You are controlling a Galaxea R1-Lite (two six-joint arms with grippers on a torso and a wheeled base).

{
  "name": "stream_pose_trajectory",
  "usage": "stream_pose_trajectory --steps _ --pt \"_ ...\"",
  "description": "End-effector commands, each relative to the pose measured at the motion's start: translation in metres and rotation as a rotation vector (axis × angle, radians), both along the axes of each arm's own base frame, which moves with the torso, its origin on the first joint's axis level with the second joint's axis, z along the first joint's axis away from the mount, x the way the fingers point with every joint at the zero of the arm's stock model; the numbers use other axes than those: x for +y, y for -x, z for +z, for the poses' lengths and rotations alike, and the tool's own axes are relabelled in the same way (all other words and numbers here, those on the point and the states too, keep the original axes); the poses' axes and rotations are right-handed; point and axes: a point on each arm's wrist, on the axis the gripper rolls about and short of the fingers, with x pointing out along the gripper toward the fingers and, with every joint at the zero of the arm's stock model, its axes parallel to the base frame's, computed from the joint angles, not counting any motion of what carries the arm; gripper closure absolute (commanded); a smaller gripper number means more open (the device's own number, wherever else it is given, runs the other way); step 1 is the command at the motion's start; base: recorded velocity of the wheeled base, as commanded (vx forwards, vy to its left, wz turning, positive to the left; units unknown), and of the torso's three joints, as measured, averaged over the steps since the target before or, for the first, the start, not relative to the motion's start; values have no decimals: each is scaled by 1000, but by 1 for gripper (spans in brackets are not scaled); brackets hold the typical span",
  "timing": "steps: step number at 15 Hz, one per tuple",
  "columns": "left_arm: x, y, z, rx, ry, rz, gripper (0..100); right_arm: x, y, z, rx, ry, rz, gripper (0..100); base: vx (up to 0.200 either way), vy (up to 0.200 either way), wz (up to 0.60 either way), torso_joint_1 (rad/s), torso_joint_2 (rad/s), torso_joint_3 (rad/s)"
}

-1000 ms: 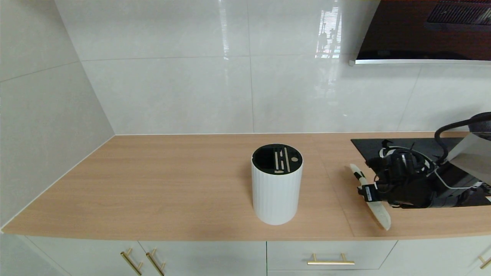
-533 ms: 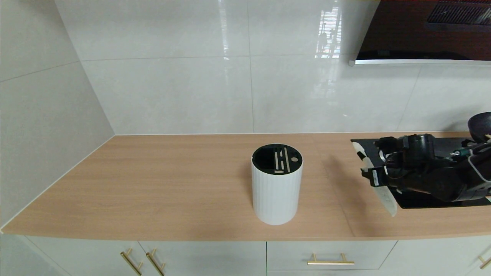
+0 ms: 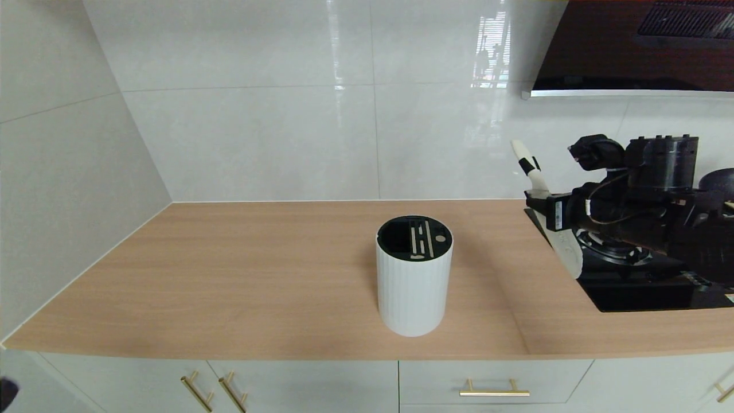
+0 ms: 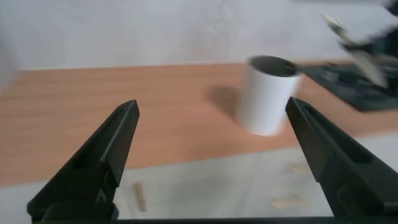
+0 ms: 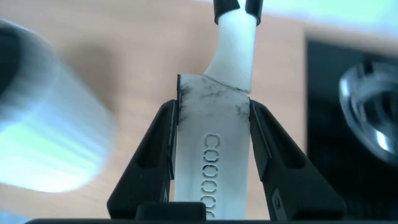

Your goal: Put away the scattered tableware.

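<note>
White knife (image 3: 565, 252) in right claw (image 3: 549, 210) over hob (image 3: 631, 289) edge

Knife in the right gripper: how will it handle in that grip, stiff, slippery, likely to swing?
Probably stiff: the knife looks straight end to end though held mid-length. Possibly slippery: the right gripper clamps the flat, smooth-looking blade near the handle, so it could pivot. Likely light, given its slim shape.

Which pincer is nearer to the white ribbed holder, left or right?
Right, it seems. The right pincer, shut on a knife, hangs above the counter to the right of the holder. The left pincer, open, sits back before the counter's front edge, facing the holder.
</note>
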Motion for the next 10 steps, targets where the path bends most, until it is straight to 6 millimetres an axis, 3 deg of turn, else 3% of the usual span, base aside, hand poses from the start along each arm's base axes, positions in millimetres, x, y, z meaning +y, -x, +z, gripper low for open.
stream_pose_trajectory --steps 1,3,4,5,6,7,8,10 --pt "-31 -128 46 228 82 -294 0 15 16 24 -74 -13 26 100 0 0 0 0 0 0" --pt "-61 -168 48 154 157 -409 0 30 28 34 -94 -15 55 100 0 0 0 0 0 0" --pt "-72 -195 39 135 157 -422 0 36 31 33 -89 -17 73 100 0 0 0 0 0 0" --pt "-72 -195 39 135 157 -422 0 36 31 33 -89 -17 73 100 0 0 0 0 0 0" --pt "-103 -239 15 149 182 -474 0 47 41 30 -75 -33 111 100 0 0 0 0 0 0" --pt "-108 -245 11 156 190 -482 0 48 43 31 -76 -42 119 100 0 0 0 0 0 0" --pt "-128 -263 0 186 255 -523 0 60 57 33 -72 -64 169 100 0 0 0 0 0 0" --pt "-142 -267 1 242 384 -613 0 64 68 35 -78 -68 200 100 0 0 0 0 0 0"
